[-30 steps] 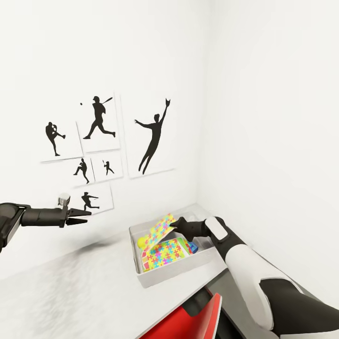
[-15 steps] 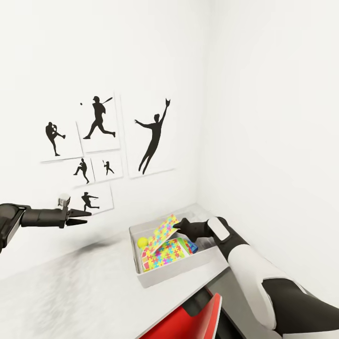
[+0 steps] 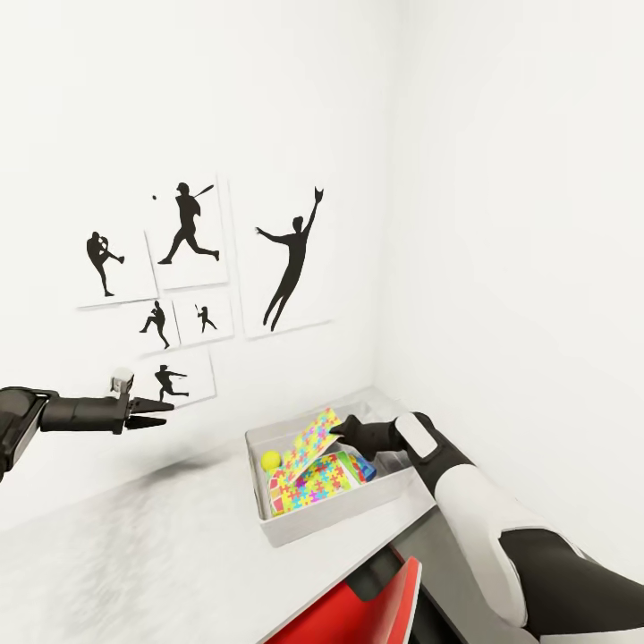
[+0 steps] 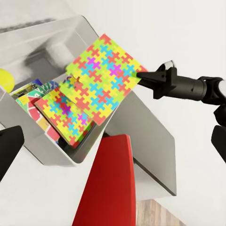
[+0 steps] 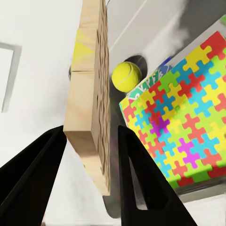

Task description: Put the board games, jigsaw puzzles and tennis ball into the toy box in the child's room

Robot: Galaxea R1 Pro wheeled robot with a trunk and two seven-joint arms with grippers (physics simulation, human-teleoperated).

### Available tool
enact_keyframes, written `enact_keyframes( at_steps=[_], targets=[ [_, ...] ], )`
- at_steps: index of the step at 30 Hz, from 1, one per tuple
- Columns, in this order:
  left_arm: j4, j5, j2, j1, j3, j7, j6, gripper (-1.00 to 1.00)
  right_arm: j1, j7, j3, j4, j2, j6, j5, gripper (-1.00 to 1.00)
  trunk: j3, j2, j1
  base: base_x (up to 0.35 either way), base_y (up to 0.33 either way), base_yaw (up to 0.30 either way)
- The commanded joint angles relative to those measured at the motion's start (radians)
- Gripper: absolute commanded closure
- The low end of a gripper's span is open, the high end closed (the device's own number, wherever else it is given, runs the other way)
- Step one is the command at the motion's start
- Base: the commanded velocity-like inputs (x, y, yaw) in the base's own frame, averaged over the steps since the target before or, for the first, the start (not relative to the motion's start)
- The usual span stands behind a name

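Counter (image 3: pixel 134 555): grey bin (image 3: pixel 309 528) at its right end, near the wall corner. Inside the bin: flat puzzle (image 3: pixel 309 483) over game boxes, ball (image 3: pixel 270 460). Right gripper (image 3: pixel 336 433) clamps a second puzzle (image 3: pixel 309 440), tilted above the bin. Left gripper (image 3: pixel 161 411) hangs empty, fingers wide apart, over the counter's left.

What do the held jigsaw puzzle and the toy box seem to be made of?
The jigsaw puzzle in the right gripper looks like wood: its edge and back show pale grain, under a matte printed face. The toy box looks like light-grey matte plastic with smooth, thin walls, though painted metal is possible.
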Motion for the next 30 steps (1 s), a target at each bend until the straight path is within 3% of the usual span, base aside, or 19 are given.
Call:
enact_keyframes(
  at_steps=[1,4,7,22,23,30],
  targets=[
    [0.000,-0.006,0.000,0.000,0.000,-0.007,0.010,-1.00,0.000,0.005,0.019,-0.001,0.000,0.002,-0.001,1.00,0.000,-0.001,0.000,0.000,0.000,0.000],
    [0.000,-0.006,0.000,0.000,0.000,-0.007,0.010,-1.00,0.000,0.029,0.063,0.000,0.000,0.000,-0.002,1.00,0.000,-0.001,0.000,0.000,0.000,0.000],
    [0.000,-0.006,0.000,0.000,0.000,-0.007,0.010,-1.00,0.000,0.062,0.079,0.000,0.000,-0.001,-0.002,1.00,0.000,-0.001,0.000,0.000,0.000,0.000],
    [0.000,-0.006,0.000,0.000,-0.001,-0.007,0.010,-1.00,0.000,0.078,0.085,0.001,0.000,-0.002,-0.003,1.00,0.000,-0.001,0.000,0.000,0.000,0.000],
    [0.000,-0.006,0.000,0.000,-0.001,-0.007,0.010,-1.00,0.000,0.078,0.085,0.001,0.000,-0.002,-0.003,-1.00,0.000,-0.001,0.000,0.000,0.000,0.000],
    [0.000,-0.006,0.000,0.000,0.000,-0.007,0.010,-1.00,0.000,0.078,0.087,0.001,0.000,-0.004,-0.001,-1.00,0.000,-0.001,0.000,0.000,0.000,0.000]
  ],
)
